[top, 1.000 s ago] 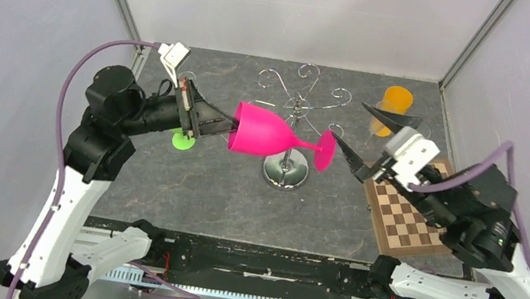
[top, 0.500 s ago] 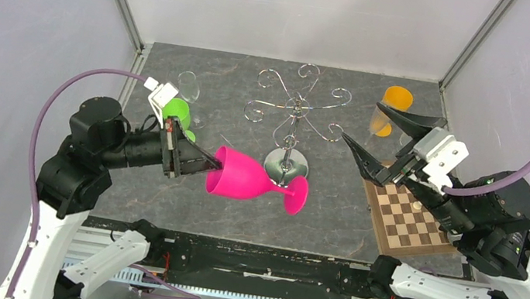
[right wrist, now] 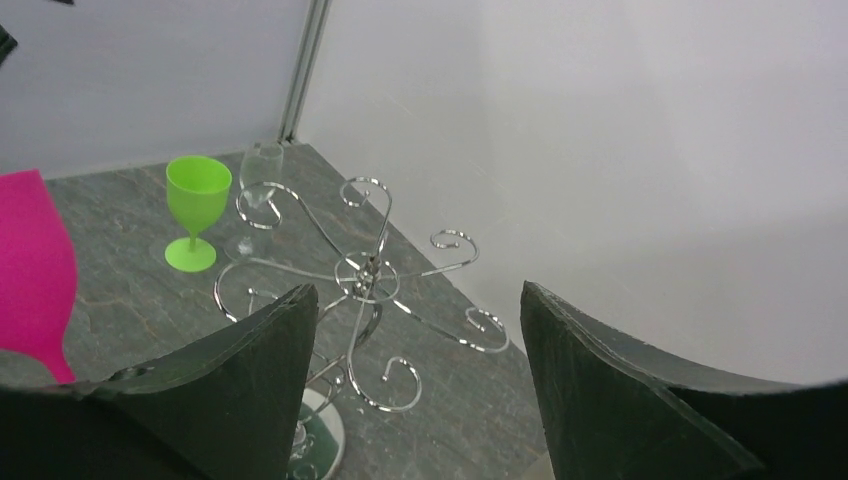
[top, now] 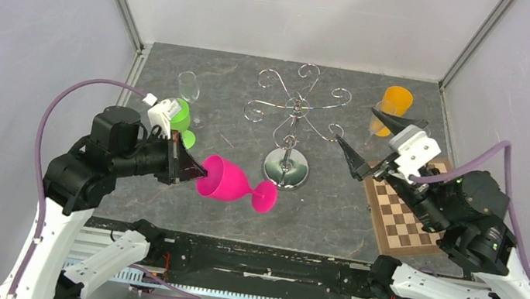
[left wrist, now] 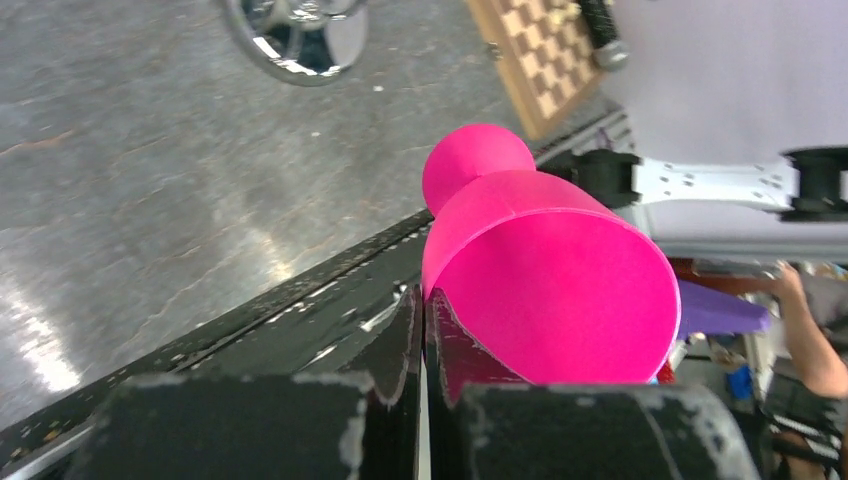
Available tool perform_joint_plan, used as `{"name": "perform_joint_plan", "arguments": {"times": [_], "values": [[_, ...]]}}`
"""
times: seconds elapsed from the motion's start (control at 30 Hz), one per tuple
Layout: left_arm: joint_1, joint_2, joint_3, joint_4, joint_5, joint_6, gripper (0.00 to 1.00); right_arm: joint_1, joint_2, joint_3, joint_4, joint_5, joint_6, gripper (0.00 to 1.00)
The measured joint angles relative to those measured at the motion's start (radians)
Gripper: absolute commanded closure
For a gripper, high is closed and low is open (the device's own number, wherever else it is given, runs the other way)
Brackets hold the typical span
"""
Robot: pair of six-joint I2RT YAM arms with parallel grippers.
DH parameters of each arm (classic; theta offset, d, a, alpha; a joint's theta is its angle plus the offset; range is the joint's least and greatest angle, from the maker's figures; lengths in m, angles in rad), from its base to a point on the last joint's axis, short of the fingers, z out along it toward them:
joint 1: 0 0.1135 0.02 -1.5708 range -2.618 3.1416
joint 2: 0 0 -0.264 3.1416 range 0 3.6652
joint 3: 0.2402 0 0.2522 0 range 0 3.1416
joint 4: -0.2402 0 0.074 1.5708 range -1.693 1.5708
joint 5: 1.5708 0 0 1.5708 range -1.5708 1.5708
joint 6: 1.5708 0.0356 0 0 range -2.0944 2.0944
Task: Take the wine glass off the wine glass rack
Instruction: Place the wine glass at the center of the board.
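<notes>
While the left gripper (top: 193, 168) hangs on the near-left side of the wine glass rack (top: 293, 122), its fingers (left wrist: 405, 345) are pinched on the rim of the pink wine glass (top: 230, 182), one inside the bowl and one outside. Glass is off the rack, lying sideways in the grip. Its mouth faces the gripper and its foot points toward the rack's round mirrored base (top: 285, 172), but well above it. The glass is held clear of the grey table (top: 315, 219).

A checkerboard (top: 405, 216) lies flat near-right of the rack, partly under the right arm. Right gripper (top: 356, 123) hovers just right of the rack at scroll-arm height, claw spread wide and holding nothing. The lower fingertip is close to the rack's nearest right curl; contact unclear. Through the right wrist camera the rack top shows between the two spread fingers.

The rack stands upright mid-table with a thin post and chrome scroll arms fanning out on top.

Left of the rack is a green goblet (top: 180, 118), upright. Just behind it, far-left of the rack, stands a clear wine glass (top: 189, 86), upright too. Far-right of the rack, by the back corner, is an orange cup (top: 396, 101).
</notes>
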Motion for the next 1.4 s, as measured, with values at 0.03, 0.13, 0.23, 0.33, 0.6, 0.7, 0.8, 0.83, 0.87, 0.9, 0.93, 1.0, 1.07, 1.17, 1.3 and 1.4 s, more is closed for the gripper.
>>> {"name": "perform_joint_plan", "arguments": {"times": [0.03, 0.13, 0.23, 0.33, 0.6, 0.7, 0.8, 0.83, 0.87, 0.9, 0.93, 1.0, 1.07, 1.17, 1.3, 1.4], "values": [[0.0, 0.005, -0.001, -0.015, -0.035, 0.004, 0.98, 0.0, -0.004, -0.02, 0.005, 0.01, 0.0, 0.23], [0.0, 0.023, -0.006, -0.047, -0.145, 0.015, 0.98, 0.0, -0.012, -0.071, 0.012, 0.024, 0.002, 0.22], [0.0, 0.053, -0.021, -0.063, -0.257, 0.02, 0.98, 0.0, -0.021, -0.13, 0.027, 0.027, 0.01, 0.22], [0.0, 0.094, -0.041, -0.066, -0.36, 0.025, 0.98, 0.0, -0.031, -0.18, 0.044, 0.027, 0.02, 0.21], [0.0, 0.249, -0.064, -0.051, -0.588, 0.065, 0.98, 0.0, -0.056, -0.27, 0.068, 0.015, 0.053, 0.2], [0.003, 0.303, -0.064, -0.032, -0.645, 0.085, 0.98, 0.0, -0.068, -0.287, 0.079, 0.011, 0.063, 0.19], [0.024, 0.354, -0.064, -0.016, -0.685, 0.107, 0.98, 0.0, -0.082, -0.311, 0.089, 0.006, 0.07, 0.19], [0.039, 0.37, -0.064, -0.008, -0.69, 0.112, 0.98, 0.0, -0.087, -0.32, 0.09, 0.004, 0.072, 0.19], [0.057, 0.383, -0.064, -0.002, -0.692, 0.118, 0.98, 0.0, -0.093, -0.328, 0.093, 0.002, 0.074, 0.19], [0.077, 0.394, -0.065, 0.006, -0.693, 0.126, 0.98, 0.0, -0.097, -0.335, 0.094, 0.0, 0.076, 0.18], [0.096, 0.402, -0.066, 0.013, -0.694, 0.134, 0.98, 0.0, -0.102, -0.342, 0.096, -0.002, 0.079, 0.18], [0.143, 0.416, -0.068, 0.029, -0.692, 0.151, 0.98, 0.0, -0.109, -0.353, 0.097, -0.006, 0.084, 0.18], [0.183, 0.425, -0.073, 0.045, -0.692, 0.166, 0.98, 0.0, -0.117, -0.365, 0.103, -0.007, 0.088, 0.17], [0.214, 0.443, -0.076, 0.061, -0.689, 0.171, 0.98, 0.0, -0.128, -0.388, 0.113, -0.011, 0.095, 0.17], [0.237, 0.488, -0.08, 0.085, -0.682, 0.171, 0.98, 0.0, -0.131, -0.409, 0.118, -0.016, 0.098, 0.16], [0.25, 0.509, -0.089, 0.1, -0.682, 0.171, 0.98, 0.0, -0.132, -0.418, 0.12, -0.025, 0.098, 0.16]]}}
